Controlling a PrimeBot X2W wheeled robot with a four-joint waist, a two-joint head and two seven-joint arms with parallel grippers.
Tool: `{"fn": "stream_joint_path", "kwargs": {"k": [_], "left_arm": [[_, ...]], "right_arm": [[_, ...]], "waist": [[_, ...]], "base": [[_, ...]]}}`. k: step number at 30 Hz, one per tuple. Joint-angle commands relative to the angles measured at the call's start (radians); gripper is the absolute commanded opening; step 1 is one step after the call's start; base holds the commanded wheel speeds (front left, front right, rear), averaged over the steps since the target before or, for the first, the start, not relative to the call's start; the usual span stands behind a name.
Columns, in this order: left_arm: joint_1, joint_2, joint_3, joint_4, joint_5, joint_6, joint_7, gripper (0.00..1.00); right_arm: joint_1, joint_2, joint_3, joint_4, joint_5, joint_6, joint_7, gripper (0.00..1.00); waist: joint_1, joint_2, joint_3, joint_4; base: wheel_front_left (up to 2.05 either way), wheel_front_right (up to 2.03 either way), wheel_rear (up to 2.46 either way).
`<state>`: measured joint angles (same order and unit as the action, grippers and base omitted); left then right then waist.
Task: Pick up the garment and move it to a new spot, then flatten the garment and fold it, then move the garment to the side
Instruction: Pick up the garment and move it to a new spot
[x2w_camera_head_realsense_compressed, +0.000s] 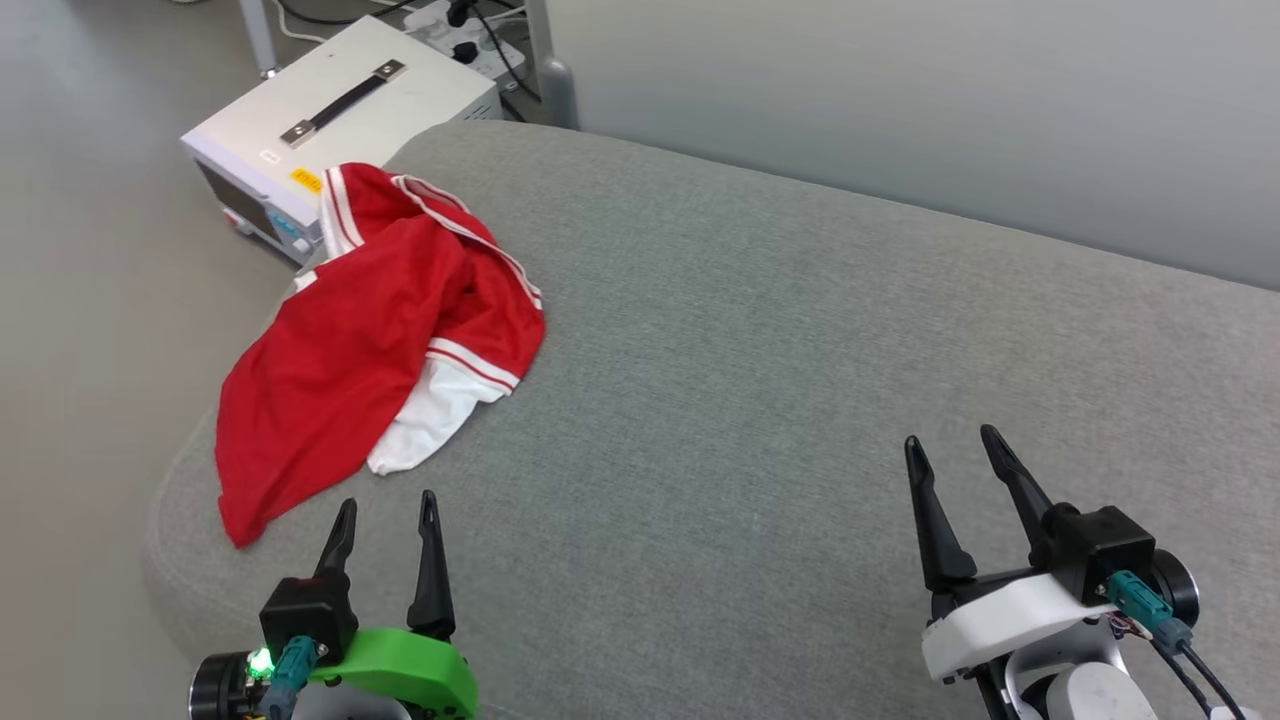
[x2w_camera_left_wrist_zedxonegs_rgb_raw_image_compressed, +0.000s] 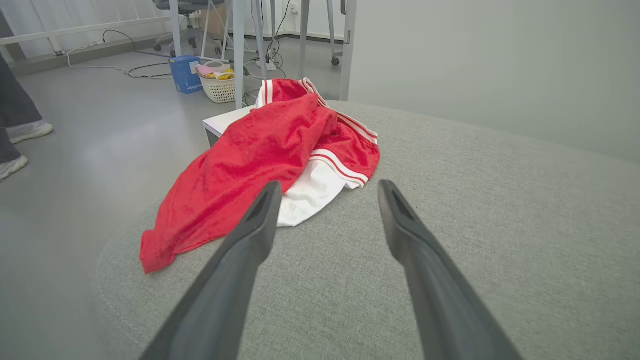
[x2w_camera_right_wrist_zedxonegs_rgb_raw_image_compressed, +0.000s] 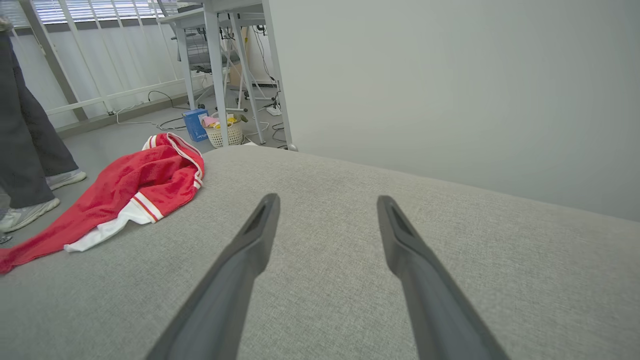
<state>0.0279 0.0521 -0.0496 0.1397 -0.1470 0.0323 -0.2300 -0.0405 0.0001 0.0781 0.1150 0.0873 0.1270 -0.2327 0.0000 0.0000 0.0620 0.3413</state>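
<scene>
- Garment (x2w_camera_head_realsense_compressed: 340, 360) lies crumpled at the left of the head view, on the left end of a grey cushion (x2w_camera_head_realsense_compressed: 780, 330), with red cloth uppermost and a white sleeve (x2w_camera_head_realsense_compressed: 430, 420) poking out below.
- Left gripper (x2w_camera_head_realsense_compressed: 388, 500), lower left, sits near the garment's lower edge, jaws spread and empty.
- Right gripper (x2w_camera_head_realsense_compressed: 951, 436), lower right, is well apart from it, jaws likewise spread.
- White box (x2w_camera_head_realsense_compressed: 340, 110) with a dark handle stands beyond the garment, upper left.

red thin-fabric jersey (x2w_camera_head_realsense_compressed: 350, 350): on grey upholstered cushion (x2w_camera_head_realsense_compressed: 750, 350), left edge | white metal box (x2w_camera_head_realsense_compressed: 340, 110): on floor, behind far-left corner
</scene>
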Motion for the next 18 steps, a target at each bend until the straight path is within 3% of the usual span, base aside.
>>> {"fn": "stream_joint_path", "kwargs": {"k": [1,10,18], "left_arm": [[-0.016,-0.002,-0.003,0.004,0.0,0.009,-0.013,1.0],[-0.011,-0.002,-0.01,0.014,0.003,0.015,-0.031,1.0],[-0.008,-0.002,-0.005,-0.004,0.009,0.027,-0.032,1.0]], "right_arm": [[-0.016,0.0,0.005,0.008,0.007,0.003,-0.01,1.0],[-0.019,0.0,0.04,0.034,0.02,0.004,-0.028,1.0],[-0.024,0.0,0.043,0.05,0.016,0.004,-0.029,1.0]], "waist": [[0.0,0.0,0.01,0.069],[0.0,0.0,0.009,0.152],[0.0,0.0,0.008,0.163]], "base": [[0.0,0.0,0.0],[0.0,0.0,0.0],[0.0,0.0,0.0]]}}
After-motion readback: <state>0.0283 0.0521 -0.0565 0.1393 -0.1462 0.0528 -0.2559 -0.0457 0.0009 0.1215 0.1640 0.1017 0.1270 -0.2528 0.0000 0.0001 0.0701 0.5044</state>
